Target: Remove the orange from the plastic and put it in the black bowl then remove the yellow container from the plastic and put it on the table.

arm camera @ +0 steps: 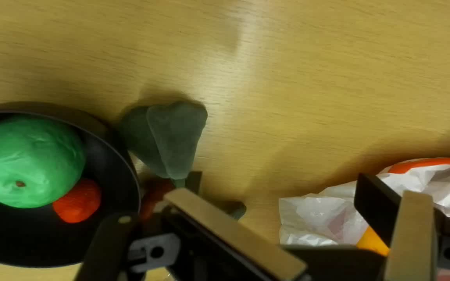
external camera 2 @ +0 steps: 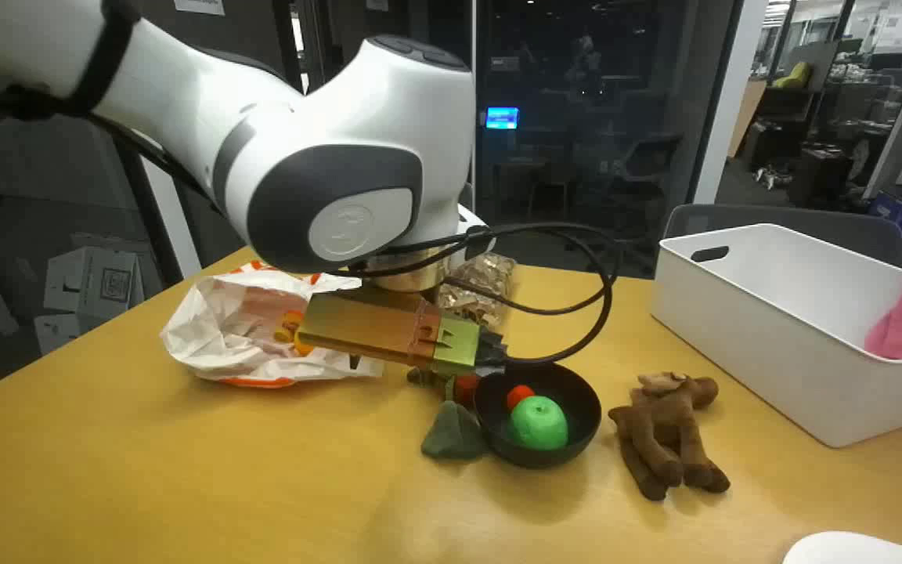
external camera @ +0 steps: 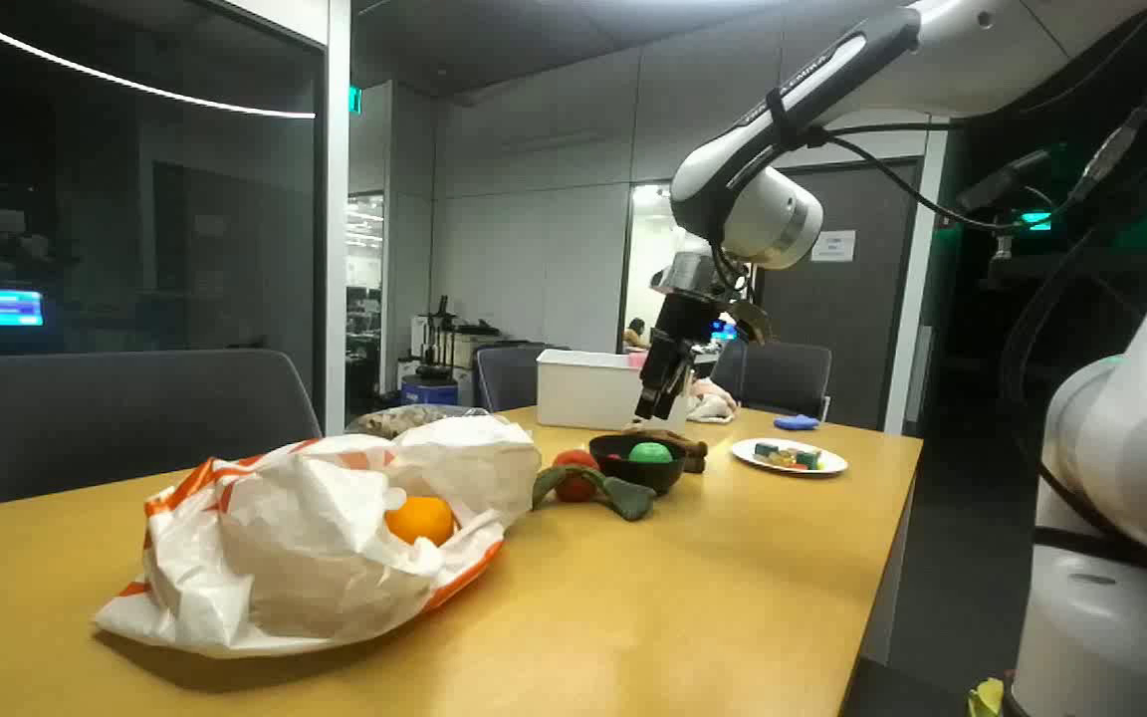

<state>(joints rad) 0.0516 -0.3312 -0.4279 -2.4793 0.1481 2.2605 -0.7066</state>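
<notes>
The white plastic bag with orange stripes (external camera: 275,558) lies open on the table (external camera: 693,617); it also shows in an exterior view (external camera 2: 204,333). The orange (external camera: 421,519) sits in the bag's mouth, partly covered in the wrist view (arm camera: 371,241). A yellow container (external camera 2: 288,326) shows inside the bag beside the orange. The black bowl (external camera: 671,476) holds a green fruit and a small red one; it also shows in the wrist view (arm camera: 121,195). My gripper (arm camera: 281,183) is open and empty, above the table between bowl and bag. In an exterior view the wrist camera partly hides the gripper.
A red item with grey-green leaves (arm camera: 176,136) lies against the bowl. A brown plush toy (external camera 2: 666,435) lies beside the bowl. A white bin (external camera 2: 780,329) with something pink stands behind. A white plate (external camera: 738,458) with small pieces and a crinkled bag (external camera 2: 490,282) are also there.
</notes>
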